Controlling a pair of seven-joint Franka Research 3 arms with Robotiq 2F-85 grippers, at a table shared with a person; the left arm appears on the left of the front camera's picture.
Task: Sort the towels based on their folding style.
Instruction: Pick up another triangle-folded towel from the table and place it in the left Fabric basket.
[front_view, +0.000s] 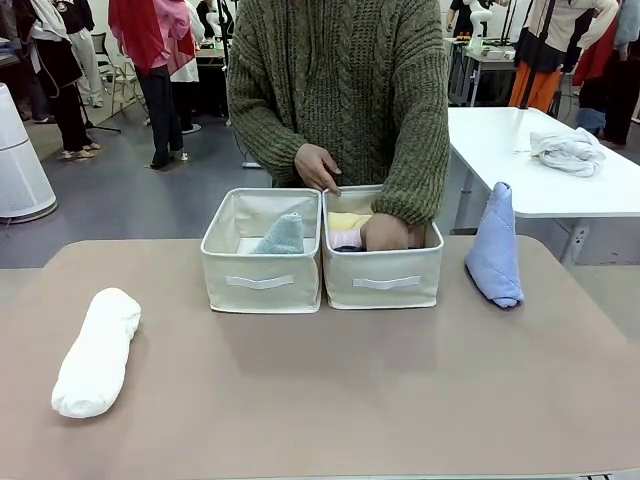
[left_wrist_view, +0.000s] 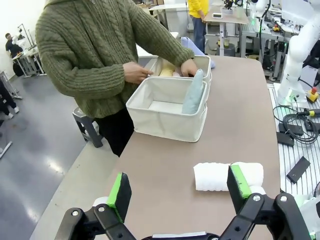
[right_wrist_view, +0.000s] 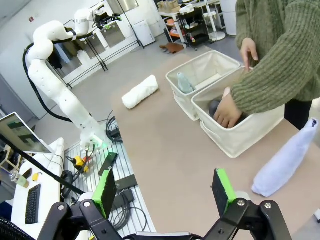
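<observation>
Two beige fabric bins (front_view: 262, 285) side by side, brown table (front_view: 330, 390), cloth bundle (front_view: 567, 150), white table (front_view: 500, 150)

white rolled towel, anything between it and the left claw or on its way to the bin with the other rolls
Nothing visible lies between the left claw and the white rolled towel. On the way, the left-hand bin, holding the mint cone, stands before the rolls' bin, and the person's hand is inside that one.

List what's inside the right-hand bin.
The right bin holds a yellow towel, a pink towel and a dark grey towel; the person's hand covers the rest.
</observation>
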